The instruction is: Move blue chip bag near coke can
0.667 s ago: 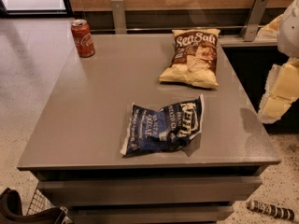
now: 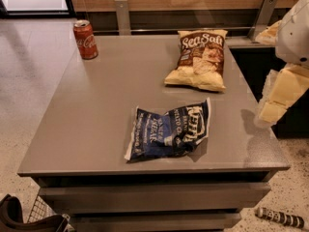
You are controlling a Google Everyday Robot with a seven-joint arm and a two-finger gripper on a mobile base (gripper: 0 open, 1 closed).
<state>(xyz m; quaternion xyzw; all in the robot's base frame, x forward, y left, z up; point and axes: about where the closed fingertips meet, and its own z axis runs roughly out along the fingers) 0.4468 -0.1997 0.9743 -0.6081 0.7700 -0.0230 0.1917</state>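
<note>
Three things lie on the grey table [image 2: 96, 110] in your one camera view, and their layout explains the job ahead. The blue chip bag [image 2: 169, 132] lies flat and crumpled in the lower centre of the frame, close to the table's near edge, with nothing touching it. The coke can [image 2: 85, 40] stands upright at the upper left, right at the far left corner of the tabletop. Bag and can are therefore well apart, with bare table between them along a diagonal. A yellow chip bag [image 2: 198, 59] lies flat at upper centre-right, off that diagonal, so it should not block your path to the can. The gripper [image 2: 277, 98] hangs at the right edge of the frame, out past the table's right side, throwing a shadow on the tabletop's right margin. It is clear of every item and carries nothing, and you cannot tell from this angle whether it is parted or closed. The white arm [image 2: 297, 28] enters from the upper right corner and angles down toward the table, which looks like a waiting or approach pose and not a grasp. In my judgement the move has not begun: you need to bring the gripper left and down over the blue bag. Since the foil looks slack and lumpy, aim for a raised fold, and set the bag down short of the can so you don't knock it off the corner.
</note>
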